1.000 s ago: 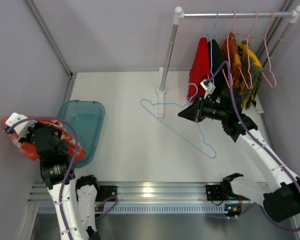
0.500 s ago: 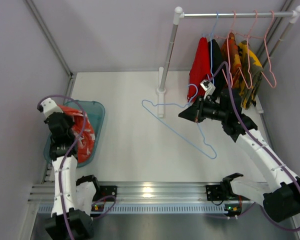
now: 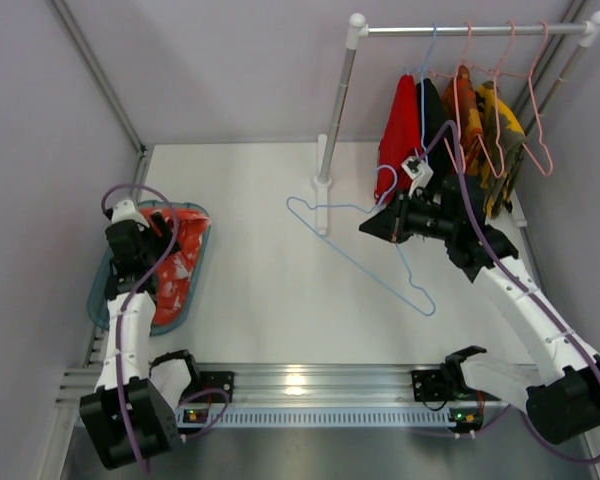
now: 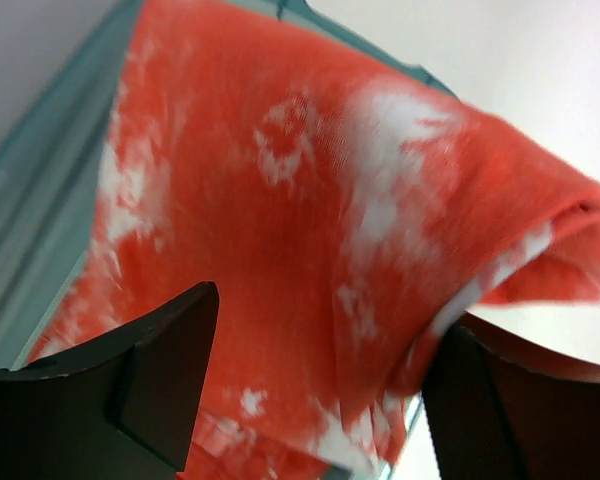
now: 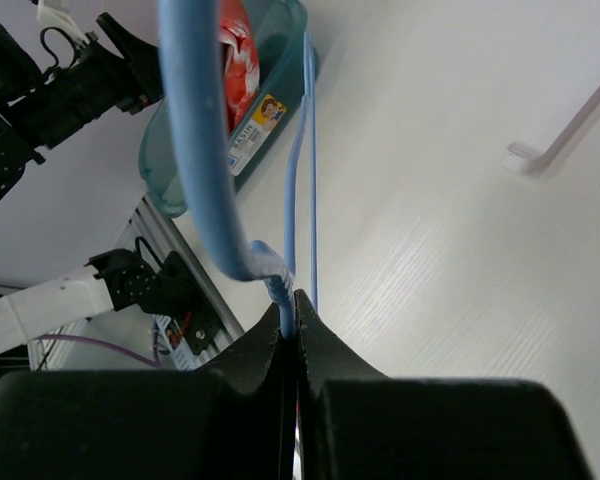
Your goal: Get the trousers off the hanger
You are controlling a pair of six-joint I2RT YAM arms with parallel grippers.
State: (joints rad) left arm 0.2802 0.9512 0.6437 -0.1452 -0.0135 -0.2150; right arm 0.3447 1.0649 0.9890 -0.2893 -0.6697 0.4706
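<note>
White table (image 3: 270, 290), walled on three sides, with a garment rail (image 3: 460, 30) at the far right.

Item one: orange-red blotched trousers (image 4: 310, 230), off the hanger and lying heaped in the teal bin (image 3: 98, 305) at near left, which looked to be their collecting place. The left gripper (image 4: 320, 395) hung just above them with its jaws wide apart and gripping nothing.

Item two: blue hanger (image 5: 198, 130), bare, pinched at its neck in the closed right gripper (image 5: 295, 320) and held out over the table, probably so the cloth could be drawn clear of it.

Item three: plain red trousers (image 3: 400, 130), hanging on the rail beside yellow-and-orange garments (image 3: 495, 130), not yet removed.
</note>
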